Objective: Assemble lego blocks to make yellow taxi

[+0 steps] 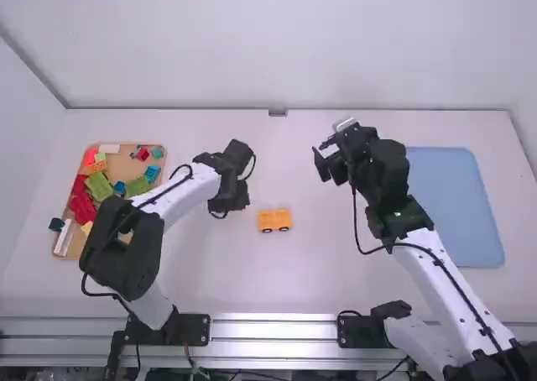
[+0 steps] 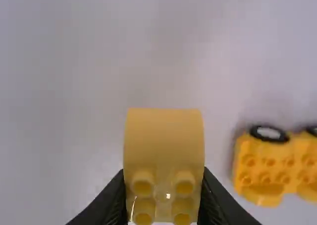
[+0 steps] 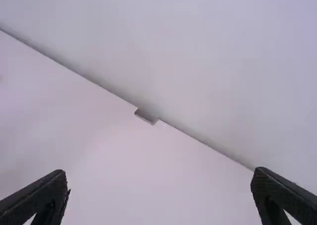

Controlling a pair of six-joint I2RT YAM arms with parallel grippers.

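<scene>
The yellow wheeled base (image 1: 274, 221) stands on the bench (image 1: 319, 280), near the left end effector (image 2: 163, 179), on its side toward the right arm. Its studs face up. This left end effector is grasping a yellow block (image 2: 163, 140) by two opposite sides, with four studs visible on it. The step in hand seems to be setting this block down on the bench beside the base. For joining them later, it is better to move over the base first, turn the block until its edges are parallel, then lower slowly and press straight down. A tilted press could catch only some studs or push the wheels to roll. The right end effector (image 3: 159, 178) is released, its fingers wide apart; it could steady the base. Well apart, on the left end effector's outer side, lies the block tray (image 1: 124, 164).
</scene>
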